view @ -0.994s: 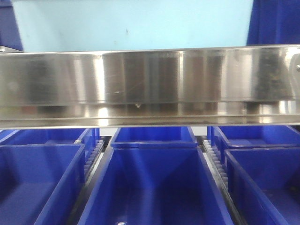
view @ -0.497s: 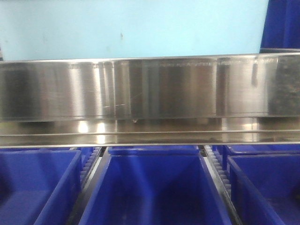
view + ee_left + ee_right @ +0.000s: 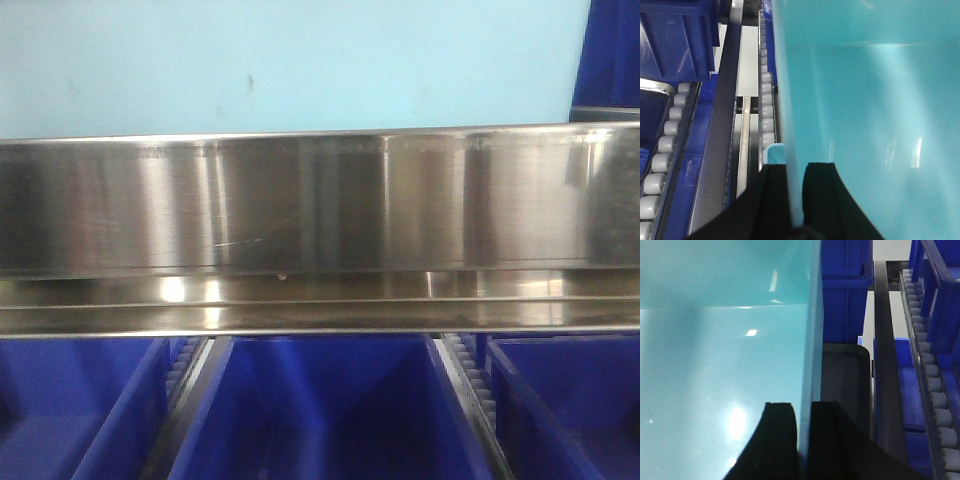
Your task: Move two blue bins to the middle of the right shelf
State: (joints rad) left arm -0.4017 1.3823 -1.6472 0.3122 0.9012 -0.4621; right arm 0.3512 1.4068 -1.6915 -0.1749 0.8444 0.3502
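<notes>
Both grippers hold one light blue bin [image 3: 300, 70], which fills the top of the front view above a steel shelf beam [image 3: 320, 210]. My left gripper [image 3: 796, 167] is shut on the bin's left wall [image 3: 865, 100], one black finger outside and one inside. On the opposite side, my right gripper [image 3: 804, 405] is shut on the right wall [image 3: 810, 340], with the bin's inside [image 3: 725, 340] to its left. Three dark blue bins [image 3: 320, 410] [image 3: 70, 410] [image 3: 570, 400] sit in a row under the beam.
Roller tracks [image 3: 765, 100] and a dark blue bin [image 3: 680, 35] lie left of the held bin. To its right are a dark grey tray [image 3: 845, 385], dark blue bins [image 3: 847, 290] and another roller track [image 3: 935, 390].
The steel beam and the dark blue bins have dropped lower in the front view. The light blue bin now spans more of the top. Both grips look unchanged.
</notes>
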